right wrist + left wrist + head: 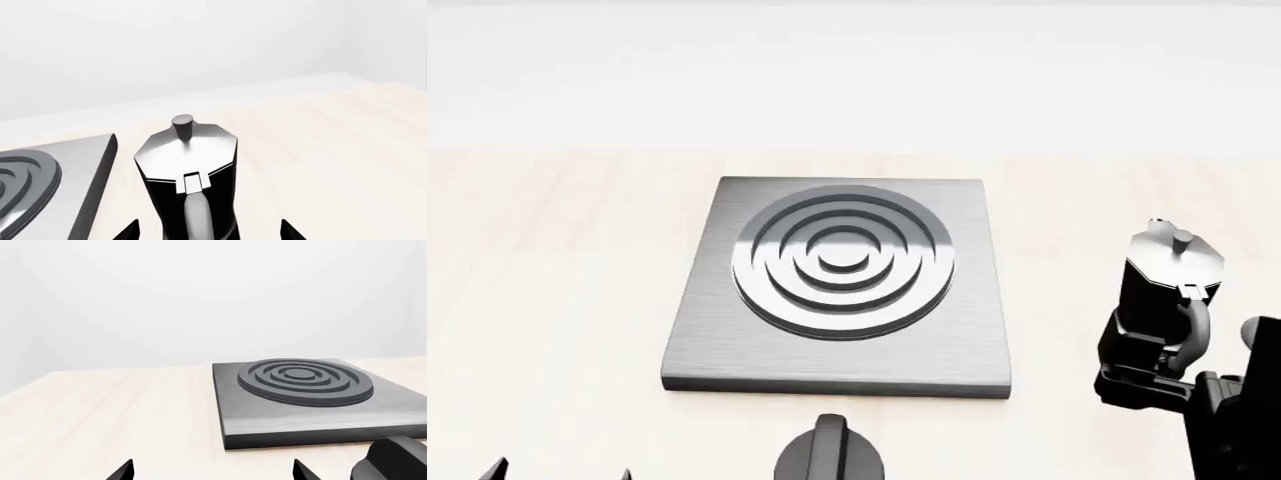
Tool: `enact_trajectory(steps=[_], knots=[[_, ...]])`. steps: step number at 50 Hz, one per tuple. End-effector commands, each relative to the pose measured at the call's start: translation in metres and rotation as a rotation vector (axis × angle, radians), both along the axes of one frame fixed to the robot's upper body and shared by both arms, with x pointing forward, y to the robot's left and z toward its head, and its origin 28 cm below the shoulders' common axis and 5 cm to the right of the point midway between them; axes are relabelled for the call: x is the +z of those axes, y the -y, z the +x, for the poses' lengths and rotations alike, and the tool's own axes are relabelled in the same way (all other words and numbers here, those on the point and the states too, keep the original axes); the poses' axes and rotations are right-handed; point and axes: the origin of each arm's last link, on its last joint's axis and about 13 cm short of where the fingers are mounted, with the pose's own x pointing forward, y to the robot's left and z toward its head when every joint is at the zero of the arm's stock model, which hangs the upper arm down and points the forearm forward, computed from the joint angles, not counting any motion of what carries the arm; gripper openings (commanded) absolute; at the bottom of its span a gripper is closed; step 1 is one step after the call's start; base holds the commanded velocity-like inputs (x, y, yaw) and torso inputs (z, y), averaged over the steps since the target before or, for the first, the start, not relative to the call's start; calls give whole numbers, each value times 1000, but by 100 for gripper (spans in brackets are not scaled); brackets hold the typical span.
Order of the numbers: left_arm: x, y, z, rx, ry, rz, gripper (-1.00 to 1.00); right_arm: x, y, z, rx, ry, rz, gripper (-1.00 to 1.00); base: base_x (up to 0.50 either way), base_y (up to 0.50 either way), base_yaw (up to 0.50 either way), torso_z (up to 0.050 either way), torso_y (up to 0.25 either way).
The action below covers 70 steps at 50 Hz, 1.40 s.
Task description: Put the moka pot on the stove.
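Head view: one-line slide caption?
Right gripper at the moka pot, standing on the table right of the empty stove.

Right arm: the matte black, blocky end effector point(1154, 375) has angular housing sections with hard edges; a taller dark rectangular link adjoins it at the head view's right edge. In the right wrist view, its fingertips point(130, 231) appear as two black pointed wedges.

Left arm: the black end effector point(212, 471) shows only two small triangular black fingertips point(123, 472). No cables, screws or markings can be made out on either unit.
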Motion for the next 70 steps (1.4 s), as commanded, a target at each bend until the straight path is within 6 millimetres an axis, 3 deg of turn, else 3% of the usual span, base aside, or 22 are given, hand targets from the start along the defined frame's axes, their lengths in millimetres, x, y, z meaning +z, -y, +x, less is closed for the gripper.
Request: enact_trajectory(steps=[1, 24, 25, 40, 45, 50, 53, 66, 70], knots=[[4, -1, -1, 1, 20, -15, 100, -4, 0, 6, 7, -21, 0, 100, 0, 0, 0, 0, 0], [5, -1, -1, 3, 21, -13, 100, -5, -3, 11, 27, -20, 0, 100, 0, 0, 0, 0, 0], [5, -1, -1, 3, 21, -12, 100, -6, -3, 11, 25, -22, -3, -100, 0, 0, 0, 0, 0], [5, -1, -2, 3, 23, -12, 100, -10, -3, 9, 32, -40, -19, -100, 0, 0, 0, 0, 0], [6, -2, -2, 2, 26, -14, 100, 15, -10, 14, 15, 35, -157, -100, 0, 0, 0, 0, 0], [8, -3, -2, 8, 31, -17, 100, 56, -20, 21, 53, 163, -195, -100, 0, 0, 0, 0, 0], [8, -4, -3, 9, 33, -19, 100, 69, -25, 23, 79, 187, -214, -100, 0, 0, 0, 0, 0], [11, -4, 2, 8, 36, -22, 100, 77, -31, 29, 115, 199, -231, -100, 0, 0, 0, 0, 0], [10, -4, 2, 6, 34, -20, 100, 91, -40, 38, 142, 224, -243, -100, 0, 0, 0, 0, 0]])
